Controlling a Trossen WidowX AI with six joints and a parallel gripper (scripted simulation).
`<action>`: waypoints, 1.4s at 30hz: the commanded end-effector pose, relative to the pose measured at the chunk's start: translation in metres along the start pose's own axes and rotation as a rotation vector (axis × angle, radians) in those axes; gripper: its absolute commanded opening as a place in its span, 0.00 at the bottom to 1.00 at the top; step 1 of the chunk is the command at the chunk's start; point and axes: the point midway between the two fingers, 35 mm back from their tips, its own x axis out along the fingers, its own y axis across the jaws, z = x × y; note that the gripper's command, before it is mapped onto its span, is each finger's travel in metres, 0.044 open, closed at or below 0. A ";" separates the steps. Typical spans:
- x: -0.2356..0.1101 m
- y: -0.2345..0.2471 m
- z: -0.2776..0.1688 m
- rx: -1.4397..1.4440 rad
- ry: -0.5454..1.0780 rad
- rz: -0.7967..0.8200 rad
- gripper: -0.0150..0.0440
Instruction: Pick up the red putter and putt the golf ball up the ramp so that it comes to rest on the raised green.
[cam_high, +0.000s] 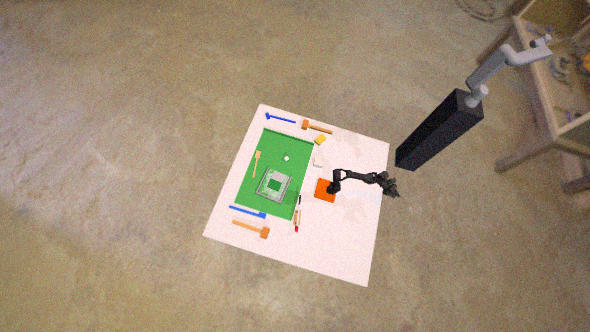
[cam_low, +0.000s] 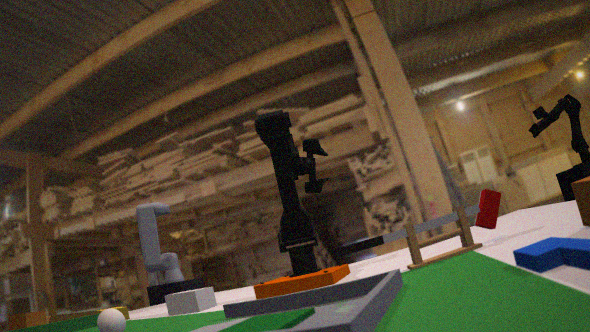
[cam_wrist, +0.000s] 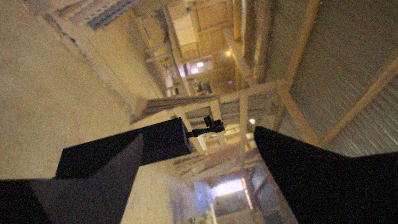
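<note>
Item 1, nearest in the exterior view: golf ball, white, resting on the green turf at the near left. Well apart from the putter.

Item 2: grey ramp rising to the raised green, mid-turf. Nothing rests on the green that I can see.

Item 3: blue L-shaped piece at the right, off the turf edge. Not needed.

Item 4: grey block and the orange base plate, just beyond the ramp. The arm stands on the plate.

Item 5: red putter, the task's tool. It lies across a small wooden stand at the turf's edge, lifted off the mat, red head to the right. Untouched.

Item 6: gripper, reaching away from the turf, past the mat's edge in the top view. Released: the fingers stand wide with nothing between them (the wrist camera shows only rafters).

Item 7, farthest: grey arm on a dark pedestal, idle.

Step in hand, as I judge it: bringing the arm round to fetch the putter. I would:
- swing it back over the mat and come down from above
- set the open jaws across the shaft, between the two stand posts
- grip well away from the head, so the head hangs free to strike
- lift straight up, so the stand is not dragged (it looks light)
</note>
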 end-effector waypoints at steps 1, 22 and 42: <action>-0.001 0.001 0.001 -0.001 -0.004 0.002 0.98; -0.202 0.096 0.167 -0.163 -0.746 0.405 1.00; -0.523 0.160 0.125 -0.585 -1.583 0.757 1.00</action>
